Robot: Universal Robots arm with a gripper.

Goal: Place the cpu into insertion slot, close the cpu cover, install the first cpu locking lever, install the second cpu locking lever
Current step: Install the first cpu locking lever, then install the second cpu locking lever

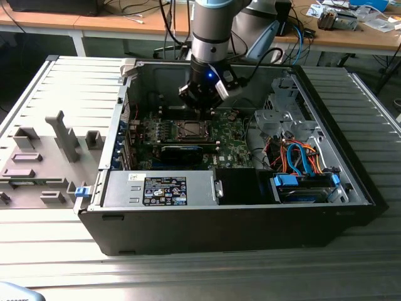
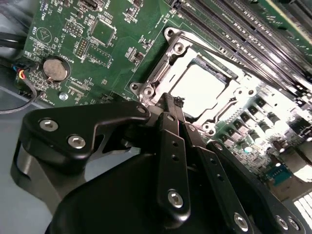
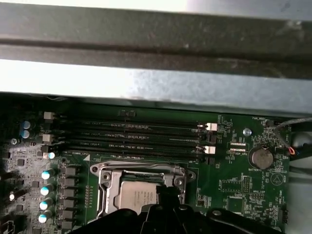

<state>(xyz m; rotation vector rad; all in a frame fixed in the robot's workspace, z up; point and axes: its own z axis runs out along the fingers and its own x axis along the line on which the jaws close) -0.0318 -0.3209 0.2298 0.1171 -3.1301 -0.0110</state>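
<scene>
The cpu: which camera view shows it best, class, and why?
The second wrist view: the cpu lies close and bright inside the cpu cover. The first wrist view has the pincer overlapping it; the exterior view shows it tiny.

even overhead light; glare whitens the cpu (image 2: pixel 200 90) in the second wrist view; gripper (image 2: pixel 170 146) sharp close up.

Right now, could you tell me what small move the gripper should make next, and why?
Probably a slight descent of the gripper toward the edge of the cover. In the second wrist view the cover lies flat around the cpu, and the shut gripper hangs just off the cover's rim, apparently not yet touching it, so closing that gap seems the sensible step.
</scene>
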